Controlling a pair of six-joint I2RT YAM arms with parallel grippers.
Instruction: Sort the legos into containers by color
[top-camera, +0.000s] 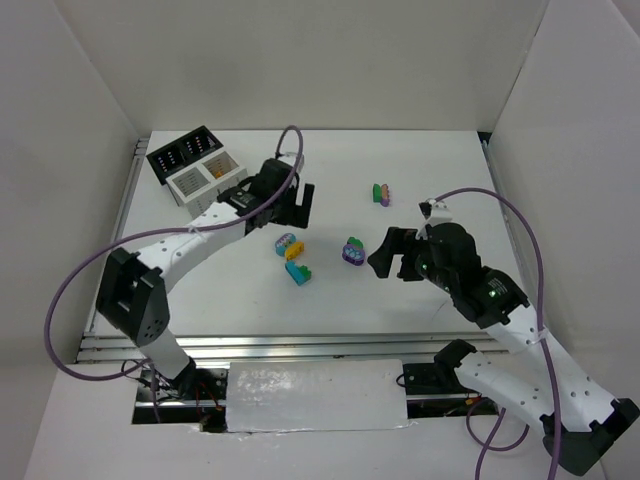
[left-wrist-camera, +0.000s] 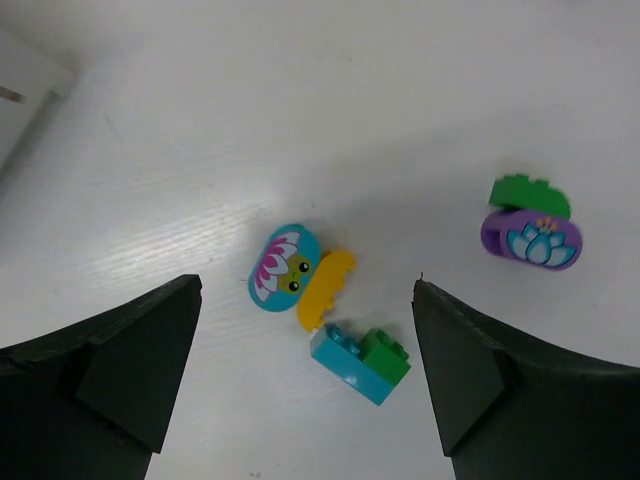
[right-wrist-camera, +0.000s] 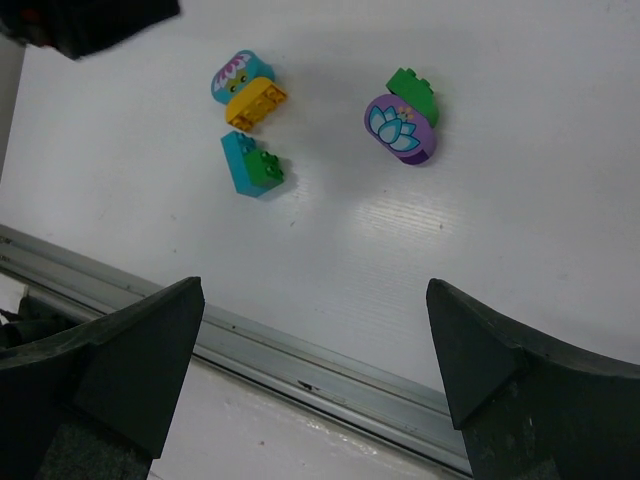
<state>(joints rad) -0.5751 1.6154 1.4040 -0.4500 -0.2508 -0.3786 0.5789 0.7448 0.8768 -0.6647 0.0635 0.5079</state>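
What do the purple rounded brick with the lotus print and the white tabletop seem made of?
The purple rounded brick looks like moulded plastic: smooth, softly shiny, crisp printed lotus. The white tabletop may be painted or laminated board: faint streaky grain, dull sheen.

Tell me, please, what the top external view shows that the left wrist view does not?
Only top external: the black container, the far legos and the right gripper. Only left wrist: the lotus print on the purple brick and the face on the teal piece. Both: those two pieces, the yellow brick and the teal-and-green brick, loose on the table.
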